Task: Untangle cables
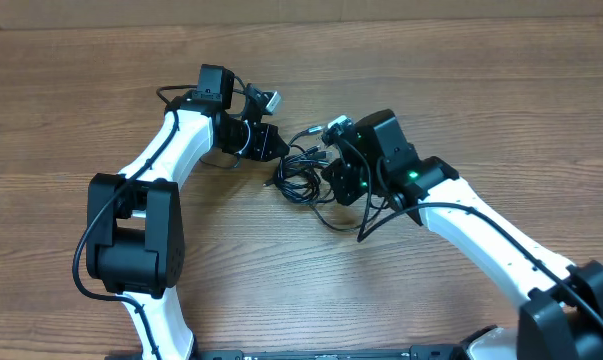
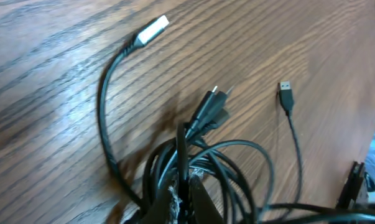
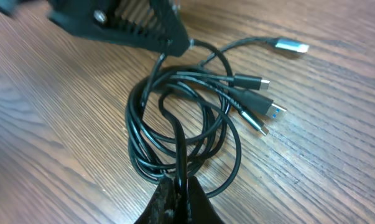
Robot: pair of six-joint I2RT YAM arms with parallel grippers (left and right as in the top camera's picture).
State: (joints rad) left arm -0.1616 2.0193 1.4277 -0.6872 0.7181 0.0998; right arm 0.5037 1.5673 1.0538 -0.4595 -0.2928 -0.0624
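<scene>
Okay, overhead first: the cables (image 1: pixel 303 172) sit as a black tangle on the desk (image 1: pixel 481 80), mid-frame, squeezed between my two arms. The left arm (image 1: pixel 171 140) reaches in from the left of frame and the right arm (image 1: pixel 491 235) from the lower right. Both sets of jaws are at the bundle's edges (left jaws on its upper-left side, right jaws on its right side). From up here I can't read either grip.

Left wrist view now: the left jaws are pressed together at the bottom of frame, with black strands of the cables (image 2: pixel 175 165) pinched in them. One cord arcs up and left to a silver-tipped plug (image 2: pixel 153 30) lying flat on the wood. Two dark plugs (image 2: pixel 213 104) poke out of the bunch side by side. A thin cord runs up to a small USB plug (image 2: pixel 287 94) lying apart on the right.

Right wrist view: the right jaws are closed tight at bottom centre, clamped on a strand that rises straight out of them into the loops of the cables (image 3: pixel 179 140). Those loops lie flat on the desk. Plug ends fan out to the right, with the silver-tipped plug (image 3: pixel 291 45) uppermost and a blue-tipped USB plug (image 3: pixel 274 111) lower down. The left jaws show at top left (a dark ribbed shape), meeting the top of the loops.
</scene>
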